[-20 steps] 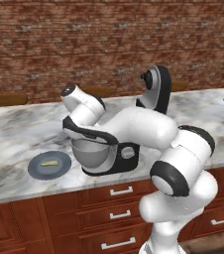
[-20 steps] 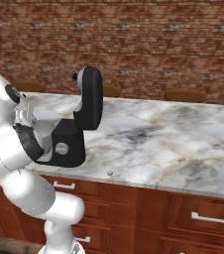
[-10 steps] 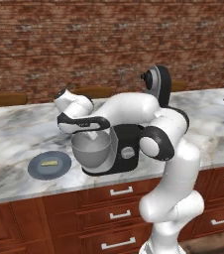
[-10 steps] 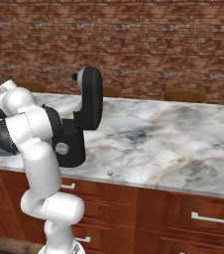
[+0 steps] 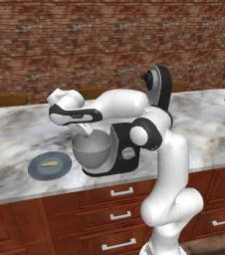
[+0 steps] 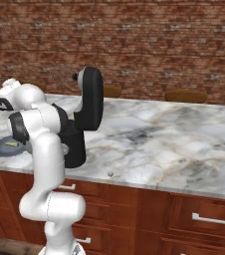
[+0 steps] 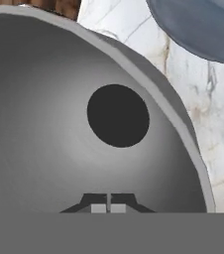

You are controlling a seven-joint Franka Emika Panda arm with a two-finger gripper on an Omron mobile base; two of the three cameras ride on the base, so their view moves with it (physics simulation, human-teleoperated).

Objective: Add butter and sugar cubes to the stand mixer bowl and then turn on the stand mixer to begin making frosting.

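The stand mixer (image 5: 129,149) (image 6: 75,144) stands on the marble counter with its black head (image 5: 159,89) tilted up. Its grey metal bowl (image 5: 92,149) sits in front of the base. My gripper (image 5: 87,132) hangs just over the bowl's rim, pointing down into it. In the hand view the gripper (image 7: 108,207) is shut with nothing between its tips, and the bowl's smooth inside (image 7: 44,124) has a dark round spot at the bottom. The butter (image 5: 49,162) (image 6: 12,144) lies on the blue-grey plate (image 5: 37,170) left of the bowl. A sugar cube lies near the counter's front edge, right of the mixer.
The plate's edge (image 7: 203,25) shows beyond the bowl's rim, with bare marble (image 7: 208,114) between them. Wooden drawers (image 5: 114,191) run under the counter's front edge. A brick wall (image 5: 84,45) closes the back. My arm crosses in front of the mixer base.
The arm has unfolded: its elbow has swung up, and the hand has shifted a little left over the bowl. The gripper has stayed shut.
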